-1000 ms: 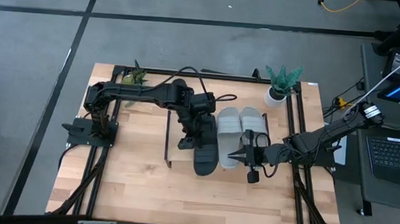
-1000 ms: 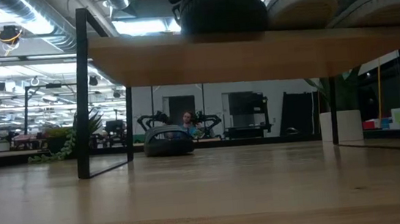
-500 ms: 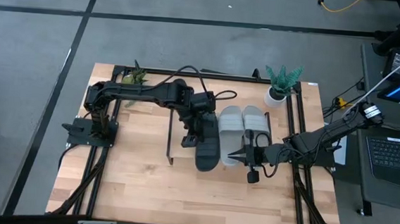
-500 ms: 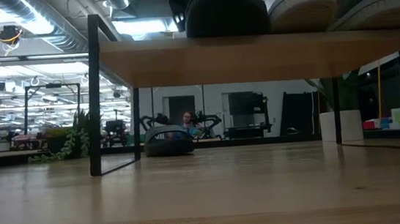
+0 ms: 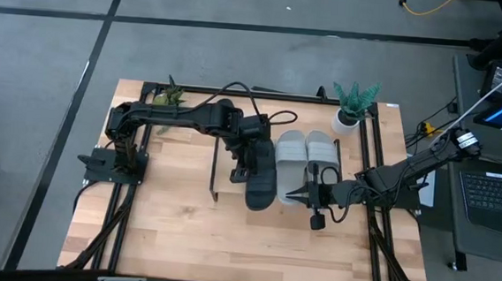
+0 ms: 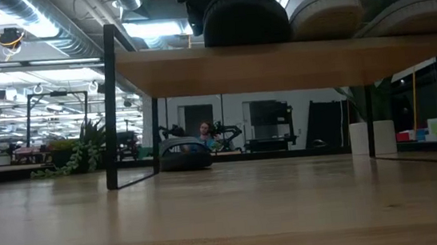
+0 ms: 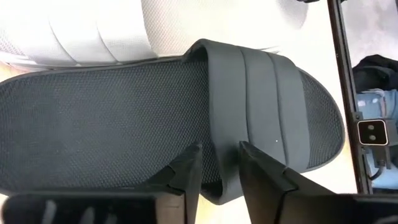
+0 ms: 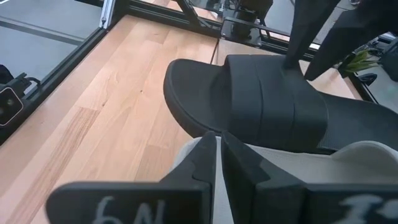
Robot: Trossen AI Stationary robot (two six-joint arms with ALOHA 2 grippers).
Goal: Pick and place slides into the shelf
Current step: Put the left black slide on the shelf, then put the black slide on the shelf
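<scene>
The left hand (image 5: 251,163) has just parted its fingers, releasing the matte black slide sandal (image 5: 260,182) onto the low light-wood shelf (image 6: 277,60), at nine o'clock of the two light grey slide sandals (image 5: 304,155). The right hand (image 5: 293,196) waits with fingers together, holding nothing; three sandals look shelved.

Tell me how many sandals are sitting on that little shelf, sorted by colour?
Black sandals: 1
Light grey sandals: 2
Total on the shelf: 3
</scene>
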